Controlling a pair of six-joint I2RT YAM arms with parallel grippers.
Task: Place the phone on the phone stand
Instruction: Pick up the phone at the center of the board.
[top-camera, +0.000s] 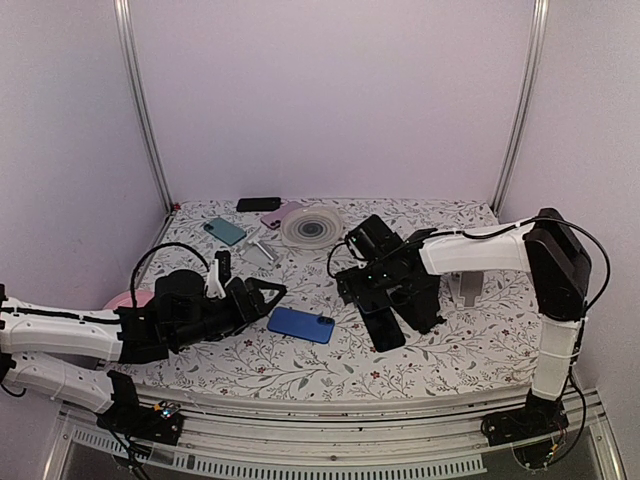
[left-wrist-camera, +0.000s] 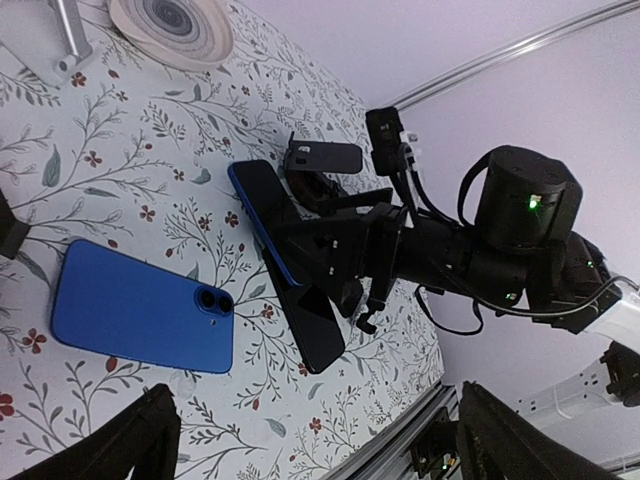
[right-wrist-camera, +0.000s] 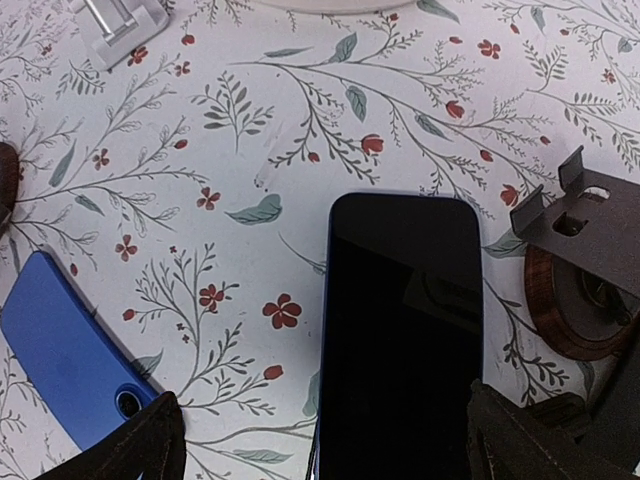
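Observation:
A dark phone (top-camera: 385, 328) lies screen up on the floral tablecloth; it also shows in the left wrist view (left-wrist-camera: 318, 335) and the right wrist view (right-wrist-camera: 405, 330). My right gripper (top-camera: 375, 300) hovers low over it, open, with the phone between its spread fingers (right-wrist-camera: 322, 400). A black phone stand (top-camera: 425, 305) with a brown round base stands just right of the phone (right-wrist-camera: 590, 225) (left-wrist-camera: 322, 158). A blue phone (top-camera: 300, 324) lies face down to the left (left-wrist-camera: 140, 305) (right-wrist-camera: 65, 360). My left gripper (top-camera: 262, 295) is open and empty beside the blue phone (left-wrist-camera: 318, 400).
A silver stand (top-camera: 262, 245) (left-wrist-camera: 55, 45), a white round disc (top-camera: 312, 226) (left-wrist-camera: 172, 25), a teal phone (top-camera: 225, 231) and a black phone (top-camera: 258, 204) lie at the back. A grey stand (top-camera: 468, 288) is under the right arm. A pink object (top-camera: 130, 298) sits at the left edge.

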